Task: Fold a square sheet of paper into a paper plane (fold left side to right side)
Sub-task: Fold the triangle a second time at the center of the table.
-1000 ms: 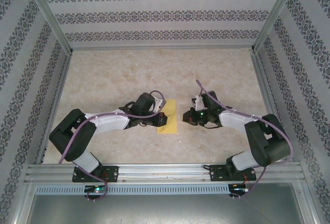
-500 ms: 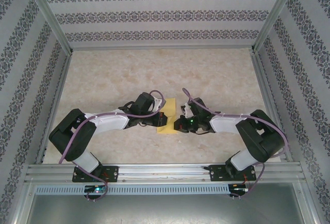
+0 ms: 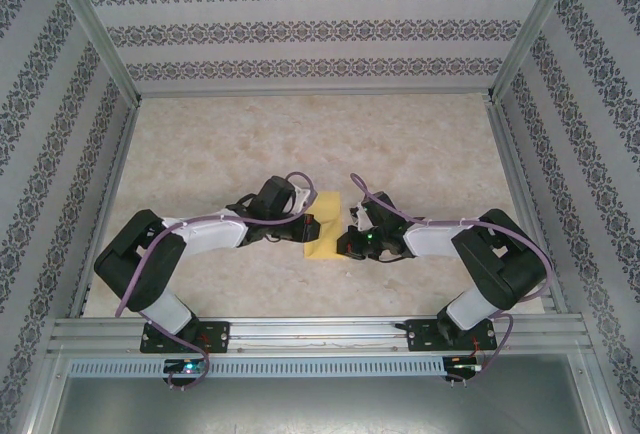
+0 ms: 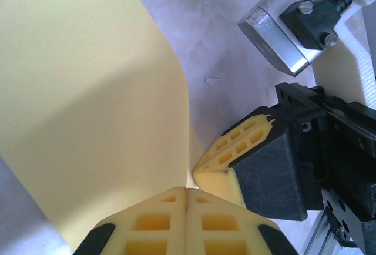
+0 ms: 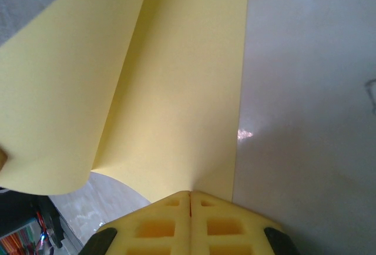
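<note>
Fingers (image 4: 158,220) stay out of sight no more: both pairs are shut, the left gripper (image 4: 187,191) pinching the square sheet of paper (image 5: 176,90) while the right gripper (image 5: 190,195) seems to pin its six o'clock edge, so match the edges before pressing.

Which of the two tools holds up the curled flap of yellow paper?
The left tool: it is shut on the yellow paper's raised flap, while the right tool rests shut at the flat layer's edge.

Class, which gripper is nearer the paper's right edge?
Right. The right gripper touches the paper close beside that edge, with its tips shut. The left gripper holds the paper's curled-up part further to the left.
</note>
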`<state>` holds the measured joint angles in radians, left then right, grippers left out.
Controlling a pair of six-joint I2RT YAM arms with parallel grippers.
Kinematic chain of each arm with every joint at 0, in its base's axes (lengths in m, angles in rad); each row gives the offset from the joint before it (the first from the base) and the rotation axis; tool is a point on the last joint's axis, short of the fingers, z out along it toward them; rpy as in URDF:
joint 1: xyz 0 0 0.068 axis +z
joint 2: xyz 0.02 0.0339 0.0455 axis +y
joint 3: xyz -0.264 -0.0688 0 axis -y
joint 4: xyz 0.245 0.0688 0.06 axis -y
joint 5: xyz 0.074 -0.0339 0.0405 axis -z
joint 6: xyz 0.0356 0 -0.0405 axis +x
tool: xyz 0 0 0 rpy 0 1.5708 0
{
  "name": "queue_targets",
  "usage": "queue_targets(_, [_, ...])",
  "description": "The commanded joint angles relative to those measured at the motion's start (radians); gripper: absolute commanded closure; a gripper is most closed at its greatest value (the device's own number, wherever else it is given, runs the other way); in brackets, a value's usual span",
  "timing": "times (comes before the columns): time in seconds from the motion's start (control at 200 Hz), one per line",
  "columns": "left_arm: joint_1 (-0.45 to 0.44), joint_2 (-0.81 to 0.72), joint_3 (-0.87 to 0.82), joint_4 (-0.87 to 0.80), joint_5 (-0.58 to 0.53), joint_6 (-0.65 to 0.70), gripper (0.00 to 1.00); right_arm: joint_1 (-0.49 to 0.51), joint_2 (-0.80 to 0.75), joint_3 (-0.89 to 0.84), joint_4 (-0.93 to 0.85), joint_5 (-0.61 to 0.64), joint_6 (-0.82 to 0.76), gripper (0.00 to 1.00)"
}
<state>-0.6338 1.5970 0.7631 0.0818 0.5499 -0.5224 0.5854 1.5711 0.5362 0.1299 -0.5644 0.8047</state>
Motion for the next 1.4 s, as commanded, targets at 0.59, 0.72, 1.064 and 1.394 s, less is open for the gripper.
queue_targets(0.59, [0.080, 0.110, 0.056, -0.072, 0.050, 0.139, 1.00, 0.011, 0.024, -0.009, -0.076, 0.031, -0.039, 1.00])
queue_targets(0.72, [0.083, 0.122, 0.068, -0.088, 0.038, 0.154, 1.00, 0.011, 0.027, -0.008, -0.079, 0.031, -0.042, 1.00])
queue_targets(1.064, [0.086, 0.139, 0.091, -0.126, -0.005, 0.189, 1.00, 0.010, 0.029, -0.014, -0.081, 0.037, -0.043, 1.00])
queue_targets(1.394, [0.086, 0.149, 0.100, -0.119, -0.017, 0.195, 1.00, 0.010, 0.030, -0.017, -0.079, 0.035, -0.046, 1.00])
